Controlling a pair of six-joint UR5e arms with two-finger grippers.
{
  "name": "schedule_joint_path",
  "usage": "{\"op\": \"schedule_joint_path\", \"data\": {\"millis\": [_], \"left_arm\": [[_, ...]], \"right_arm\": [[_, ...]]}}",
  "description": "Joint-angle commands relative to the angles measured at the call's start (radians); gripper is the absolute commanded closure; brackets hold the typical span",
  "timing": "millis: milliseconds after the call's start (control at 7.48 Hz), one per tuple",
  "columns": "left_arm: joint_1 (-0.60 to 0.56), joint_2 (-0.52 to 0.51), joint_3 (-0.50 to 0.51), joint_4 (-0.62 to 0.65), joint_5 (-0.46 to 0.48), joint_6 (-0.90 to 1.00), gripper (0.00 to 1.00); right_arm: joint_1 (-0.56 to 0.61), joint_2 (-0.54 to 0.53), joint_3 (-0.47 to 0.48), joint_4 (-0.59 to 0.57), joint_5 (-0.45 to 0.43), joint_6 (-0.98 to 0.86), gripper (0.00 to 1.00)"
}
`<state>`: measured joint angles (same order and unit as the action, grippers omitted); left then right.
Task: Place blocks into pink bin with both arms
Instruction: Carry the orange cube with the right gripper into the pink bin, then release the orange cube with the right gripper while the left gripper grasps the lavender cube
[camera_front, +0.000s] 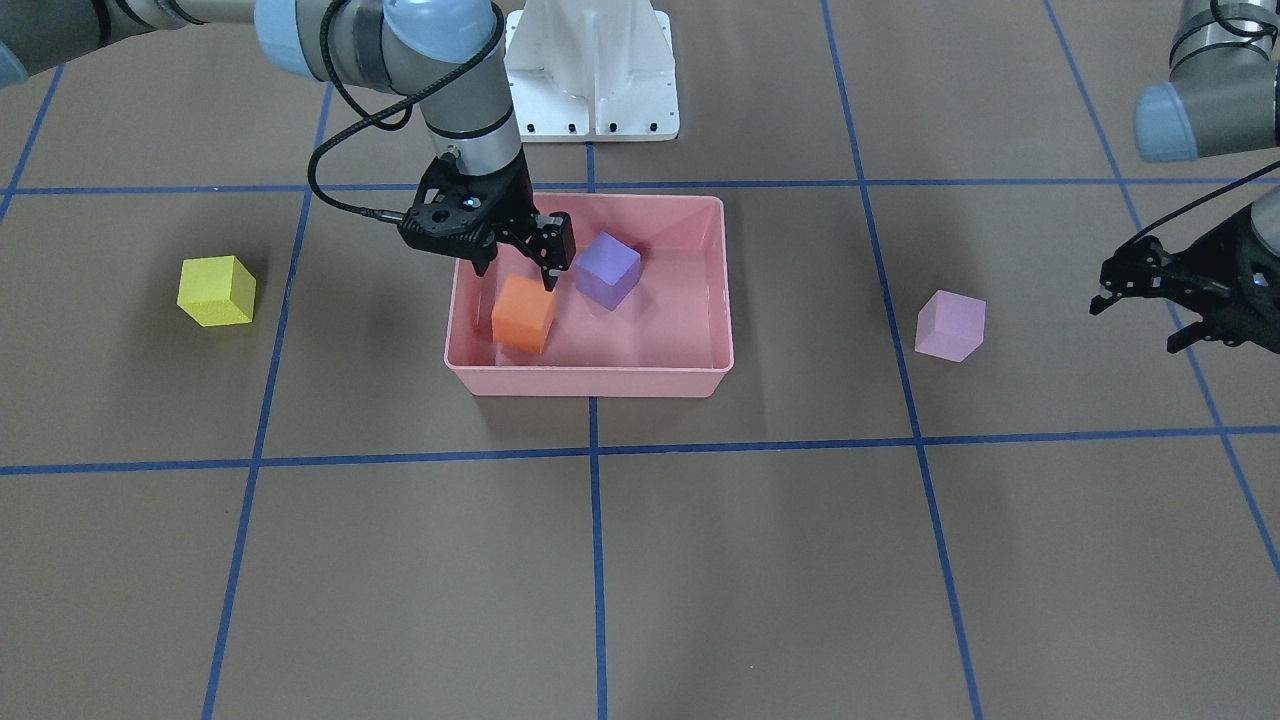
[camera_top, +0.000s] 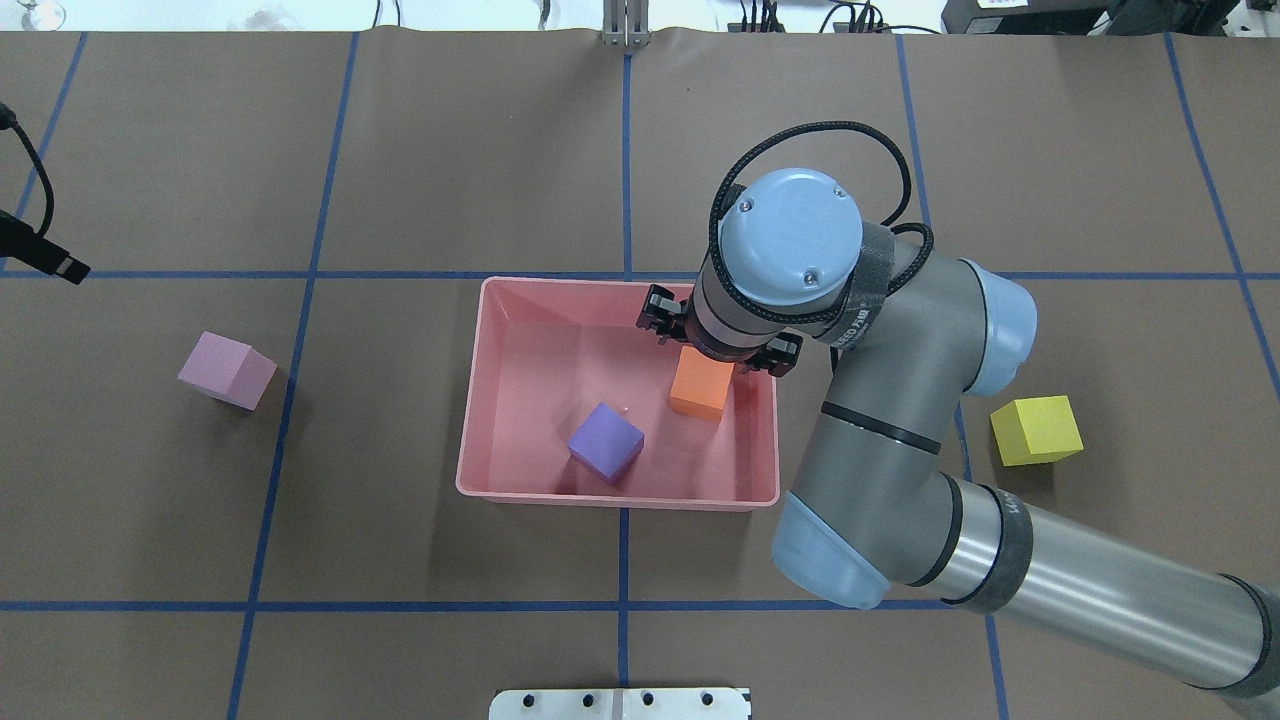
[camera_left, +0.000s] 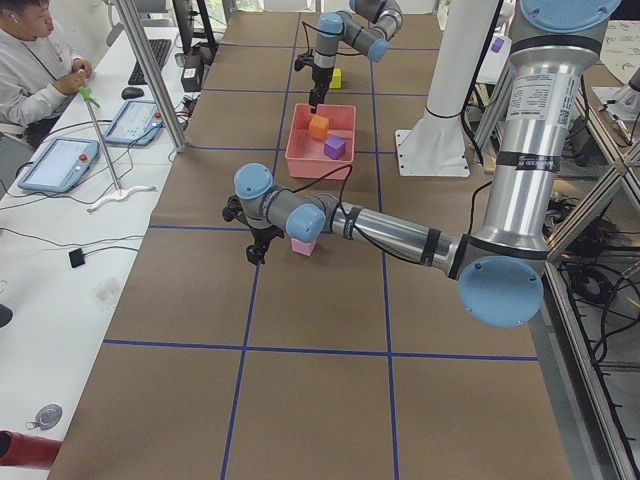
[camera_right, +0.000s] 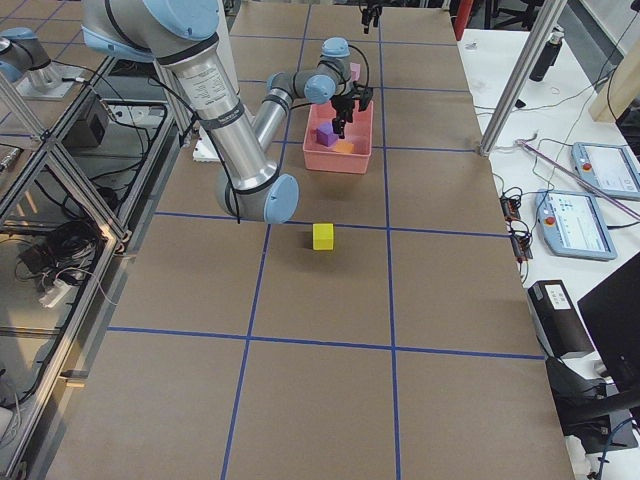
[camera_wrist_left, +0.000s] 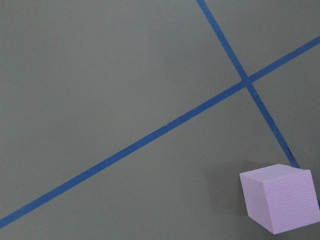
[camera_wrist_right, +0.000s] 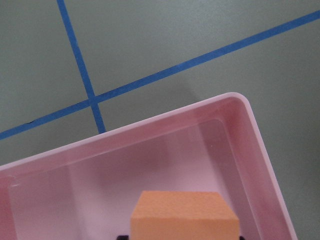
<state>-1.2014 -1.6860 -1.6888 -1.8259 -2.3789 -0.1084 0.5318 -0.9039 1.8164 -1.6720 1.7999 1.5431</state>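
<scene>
The pink bin (camera_front: 590, 381) sits mid-table and holds the violet-purple block (camera_front: 607, 270) and the orange block (camera_front: 523, 314). My right gripper (camera_front: 515, 272) hangs open above the bin, its fingers on either side of the orange block's top. That block also shows in the right wrist view (camera_wrist_right: 182, 216). The pale lilac-pink block (camera_front: 950, 325) lies on the table on my left side. My left gripper (camera_front: 1140, 320) is open and empty, raised off to its side and apart from it. The yellow block (camera_front: 217, 291) lies on the table on my right side.
The white pedestal base (camera_front: 590, 70) stands behind the bin. Blue tape lines (camera_front: 596, 560) grid the brown table. An operator (camera_left: 30, 60) sits at a side bench with tablets. The right arm's elbow (camera_top: 900, 450) hangs over the table between the bin and the yellow block.
</scene>
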Motion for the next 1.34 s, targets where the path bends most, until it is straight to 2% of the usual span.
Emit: {"op": "schedule_joint_path", "data": {"millis": [0,134,267,401,669,802,1203], "left_arm": [[0.061,0.052,-0.008,-0.172,0.067,-0.194,0.0],[0.097,0.104,-0.009,-0.275,0.073,-0.273,0.0],[0.118,0.118,-0.025,-0.338,0.095,-0.357,0.0],[0.162,0.123,-0.051,-0.339,0.11,-0.452,0.0],[0.3,0.121,-0.098,-0.337,0.261,-0.685,0.0],[0.35,0.123,-0.095,-0.331,0.314,-0.707,0.0],[0.396,0.111,-0.092,-0.293,0.317,-0.709,0.0]], "right_arm": [[0.011,-0.001,0.017,-0.057,-0.008,-0.064,0.0],[0.054,-0.003,0.032,-0.069,0.01,-0.113,0.0],[0.113,-0.003,0.038,-0.113,0.071,-0.203,0.0],[0.179,-0.022,0.043,-0.124,0.126,-0.297,0.0],[0.294,-0.085,0.049,-0.123,0.218,-0.491,0.0],[0.345,-0.122,0.05,-0.118,0.252,-0.582,0.0],[0.414,-0.193,0.07,-0.117,0.277,-0.751,0.0]]}}
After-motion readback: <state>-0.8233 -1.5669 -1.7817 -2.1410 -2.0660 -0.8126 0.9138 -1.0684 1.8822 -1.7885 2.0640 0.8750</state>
